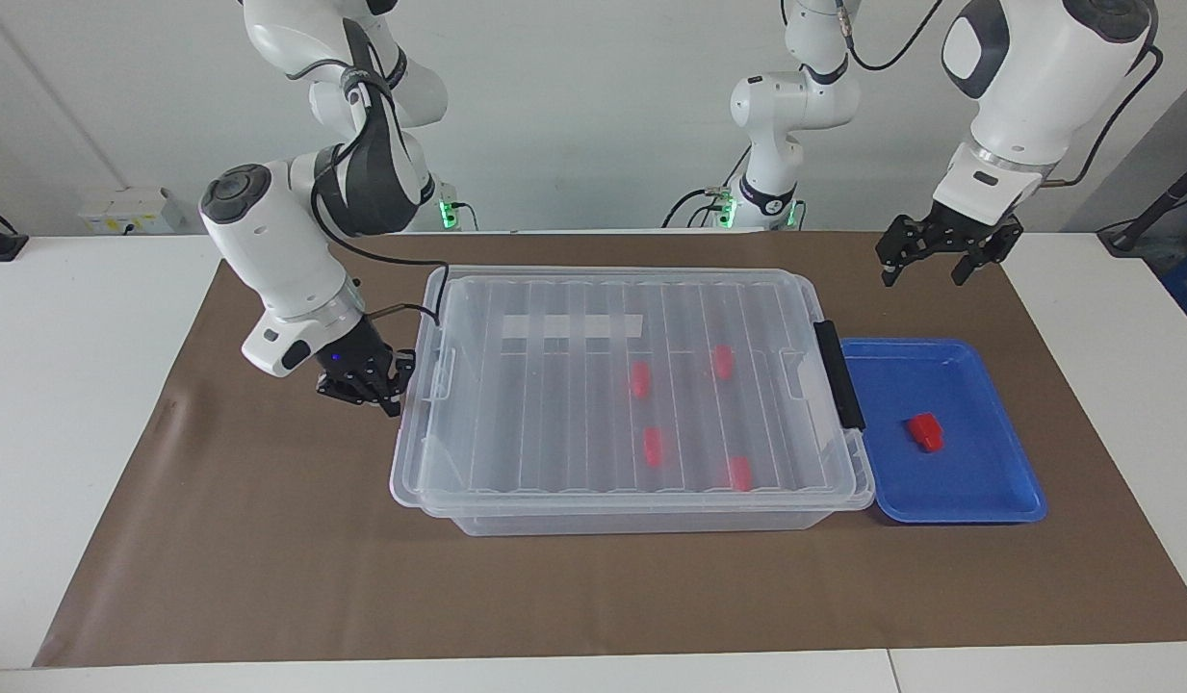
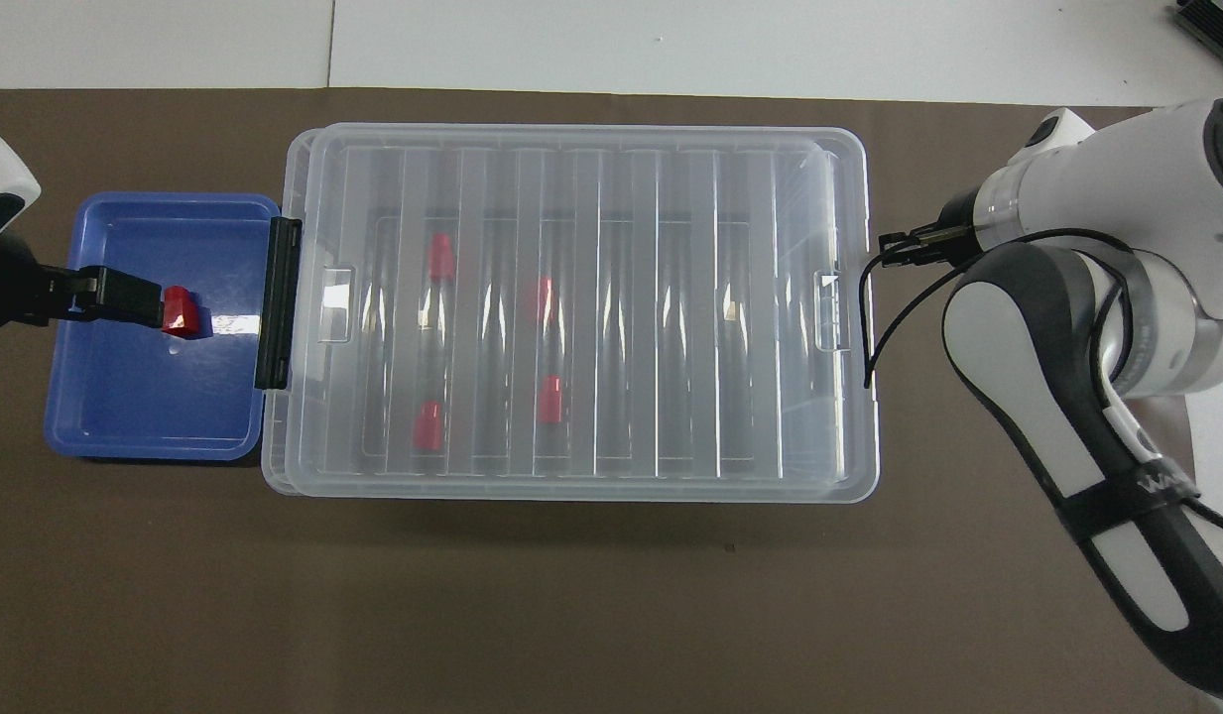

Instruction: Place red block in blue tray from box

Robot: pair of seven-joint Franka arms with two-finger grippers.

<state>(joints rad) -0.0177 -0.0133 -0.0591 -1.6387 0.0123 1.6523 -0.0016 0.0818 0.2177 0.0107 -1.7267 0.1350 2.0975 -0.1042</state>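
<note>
A red block [image 1: 924,431] [image 2: 180,309] lies in the blue tray [image 1: 940,515] [image 2: 145,451], which sits against the box's black clip handle [image 1: 838,375]. The box [image 1: 554,318] [image 2: 621,178] is a clear bin with its ribbed lid on. Several more red blocks [image 1: 654,447] show through the lid. My left gripper [image 1: 925,269] [image 2: 125,296] hangs open and empty, high over the tray. Down at the box's end toward the right arm, my right gripper [image 1: 367,390] [image 2: 894,243] sits level with the lid's edge and holds nothing I can see.
A brown mat [image 1: 266,577] covers the table under the box and the tray. White table shows around it. A black cable [image 2: 869,317] loops from my right wrist beside the box's end.
</note>
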